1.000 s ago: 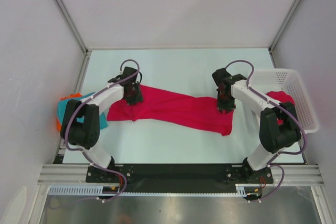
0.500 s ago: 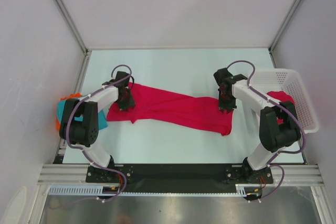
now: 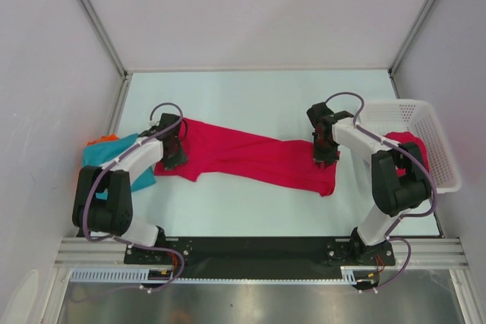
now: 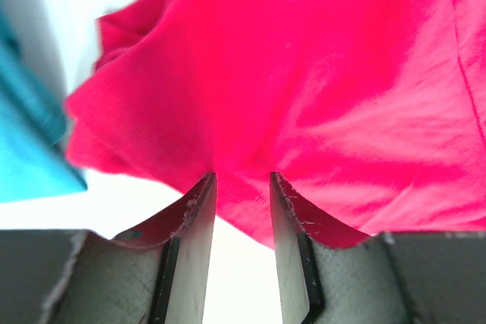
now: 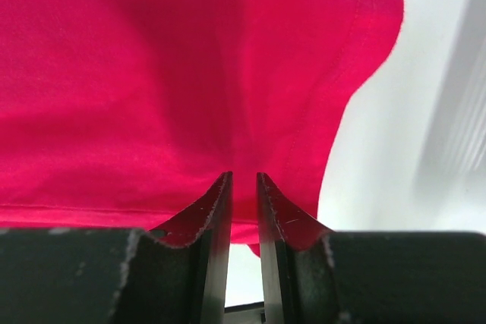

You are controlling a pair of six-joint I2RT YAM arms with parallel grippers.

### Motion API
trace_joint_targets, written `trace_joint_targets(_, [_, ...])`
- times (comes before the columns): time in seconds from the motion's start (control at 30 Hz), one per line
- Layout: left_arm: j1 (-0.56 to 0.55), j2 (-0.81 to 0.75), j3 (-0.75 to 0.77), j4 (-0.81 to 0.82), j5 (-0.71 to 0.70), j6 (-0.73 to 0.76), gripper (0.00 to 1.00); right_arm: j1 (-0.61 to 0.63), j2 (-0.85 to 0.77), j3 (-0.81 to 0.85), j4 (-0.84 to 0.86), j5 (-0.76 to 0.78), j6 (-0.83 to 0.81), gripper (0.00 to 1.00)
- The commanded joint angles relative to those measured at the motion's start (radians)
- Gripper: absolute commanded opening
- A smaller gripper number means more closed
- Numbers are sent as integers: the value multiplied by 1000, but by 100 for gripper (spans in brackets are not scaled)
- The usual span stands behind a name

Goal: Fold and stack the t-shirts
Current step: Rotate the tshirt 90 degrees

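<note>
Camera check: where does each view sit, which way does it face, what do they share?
Top external: overhead, behind the robot, facing down on table; both arms, left pincer, right pincer.
Left wrist: looks past its fingers at crimson t-shirt, teal t-shirt.
Right wrist: past its fingers at the same crimson t-shirt.
Shared: all three show that crimson t-shirt.

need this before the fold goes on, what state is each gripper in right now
left gripper: part open, over the left end of the crimson t-shirt.
right gripper: closed, holding nothing, just above the right end of the same shirt.
</note>
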Motion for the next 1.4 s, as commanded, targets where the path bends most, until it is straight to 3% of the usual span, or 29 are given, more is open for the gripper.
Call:
trace_joint_targets(0.0, [2, -100, -35, -12, -61, -45, 40, 7, 17, -1, 35, -19, -18, 24])
trace_joint_targets(0.37, [16, -110, -64, 18, -67, -108, 40, 23, 71, 99, 32, -37, -21, 24])
trace_joint_targets(0.7, [19, -24, -58, 73, -6, -131, 41, 86, 239, 416, -31, -60, -20, 24])
trace_joint_targets(1.07, [59, -59, -92, 93, 31, -127, 41, 208, 491, 763, -76, -137, -23, 27])
trace_joint_targets(1.23, [59, -70, -76, 86, 40, -121, 41, 279, 610, 908, -73, -181, -58, 34])
trace_joint_targets(1.3, [59, -73, -70, 84, 41, -116, 41, 294, 649, 990, -79, -230, -78, 43])
trace_joint_targets(1.37, [59, -77, -69, 83, 41, -110, 41, 310, 704, 1033, -83, -244, -89, 43])
